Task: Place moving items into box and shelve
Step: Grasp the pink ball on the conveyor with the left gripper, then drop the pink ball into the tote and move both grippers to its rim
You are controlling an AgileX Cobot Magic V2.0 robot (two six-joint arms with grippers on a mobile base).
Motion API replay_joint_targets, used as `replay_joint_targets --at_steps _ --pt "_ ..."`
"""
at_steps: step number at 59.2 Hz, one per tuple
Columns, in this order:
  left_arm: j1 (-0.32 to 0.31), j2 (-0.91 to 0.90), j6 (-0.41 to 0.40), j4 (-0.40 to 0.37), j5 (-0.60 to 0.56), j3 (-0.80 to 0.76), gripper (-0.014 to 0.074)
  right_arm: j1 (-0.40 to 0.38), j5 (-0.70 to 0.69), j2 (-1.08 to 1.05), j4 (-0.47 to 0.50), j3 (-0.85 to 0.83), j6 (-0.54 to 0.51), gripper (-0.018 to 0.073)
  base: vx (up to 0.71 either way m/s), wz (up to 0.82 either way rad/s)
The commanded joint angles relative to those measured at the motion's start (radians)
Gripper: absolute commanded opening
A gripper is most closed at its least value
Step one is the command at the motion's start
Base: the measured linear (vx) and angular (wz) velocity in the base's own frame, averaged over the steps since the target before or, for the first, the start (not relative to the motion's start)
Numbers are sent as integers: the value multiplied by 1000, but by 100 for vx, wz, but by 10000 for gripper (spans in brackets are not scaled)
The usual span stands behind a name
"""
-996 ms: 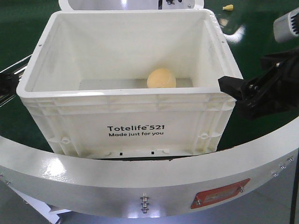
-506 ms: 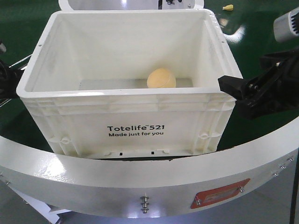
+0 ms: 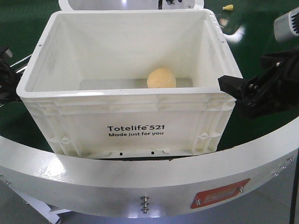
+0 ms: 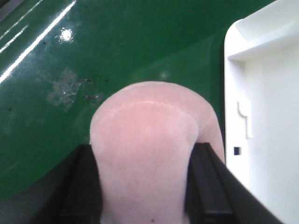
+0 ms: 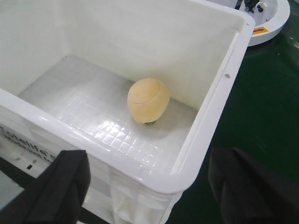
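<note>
The white box (image 3: 126,100) printed "Totelife 521" stands in front of me, and the pale orange-yellow ball (image 3: 161,78) rests on its floor toward the right. The right wrist view shows the same ball (image 5: 147,100) inside the box (image 5: 205,116). My right gripper (image 5: 147,186) is open, its fingers astride the box's near right corner, and it appears in the front view (image 3: 233,91) beside that corner. My left gripper (image 4: 142,186) is shut on the pinkish-brown rounded item (image 4: 145,149), held over the green floor just left of the box wall (image 4: 261,116). The left arm (image 3: 5,77) barely shows at the front view's left edge.
A curved white ring of the robot base (image 3: 149,179) runs across the foreground below the box. Green floor (image 3: 261,28) lies around the box, with a small yellow object (image 3: 228,7) far back right. A round white base (image 5: 266,18) sits beyond the box.
The left arm has moved down at the left edge beside the box. The right gripper and the ball have stayed where they were.
</note>
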Motion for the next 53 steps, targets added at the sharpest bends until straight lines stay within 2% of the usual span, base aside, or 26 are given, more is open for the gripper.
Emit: replay_joint_targets --at_steps 1,8,14,23,27,34,44,53 --pt "-2 -38 6 1 7 -22 337 0 -77 -7 -12 -31 0 564 0 0" --pt "-1 -50 6 24 30 -39 300 0 -77 -7 -12 -31 0 564 0 0" --pt "-1 -86 -7 92 42 -66 294 0 -76 -7 -12 -31 0 564 0 0" --pt "-1 -177 -78 224 41 -121 294 0 -77 -7 -12 -31 0 564 0 0" --pt "-1 -227 -114 249 41 -145 294 0 -77 -7 -12 -31 0 564 0 0" --pt "-2 -321 -117 232 45 -189 294 0 -77 -7 -12 -31 0 564 0 0" --pt "-19 -438 -95 163 26 -208 294 0 -77 -7 -12 -31 0 564 0 0" --pt "-96 -490 9 53 29 -208 294 0 -78 -7 -12 -31 0 564 0 0"
